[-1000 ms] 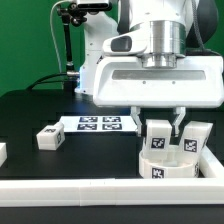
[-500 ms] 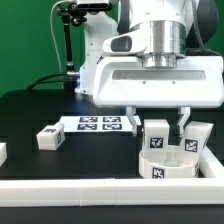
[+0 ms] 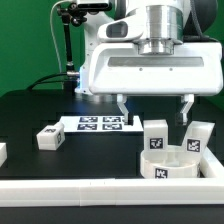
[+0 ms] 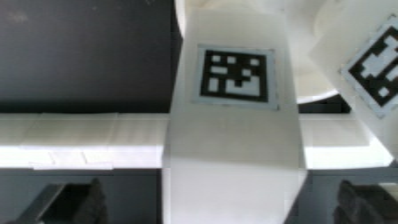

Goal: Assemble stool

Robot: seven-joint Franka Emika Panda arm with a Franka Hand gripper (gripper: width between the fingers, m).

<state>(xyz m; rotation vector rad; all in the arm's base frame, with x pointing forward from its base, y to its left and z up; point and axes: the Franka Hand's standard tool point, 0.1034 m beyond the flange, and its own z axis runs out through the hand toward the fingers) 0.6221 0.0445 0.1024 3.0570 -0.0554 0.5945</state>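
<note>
The round white seat [image 3: 166, 163] lies at the front of the exterior view's right, against the rails. One tagged white leg [image 3: 155, 133] stands upright on it, and a second leg [image 3: 197, 137] stands just to its right. My gripper [image 3: 154, 106] is open and empty, its fingers spread wide just above the first leg. In the wrist view that leg [image 4: 231, 110] fills the middle between my dark fingers [image 4: 71, 196], with the seat [image 4: 320, 45] behind it. A loose leg [image 3: 47, 137] lies on the table at the left.
The marker board [image 3: 100, 123] lies mid-table. A white border rail [image 3: 70, 187] runs along the front, and another rail [image 3: 214, 158] along the right. A further white part [image 3: 2, 152] shows at the left edge. A black stand [image 3: 68, 45] is behind.
My fingers have spread apart, letting go of the upright leg, and the gripper has risen above it. The leg stays standing on the seat.
</note>
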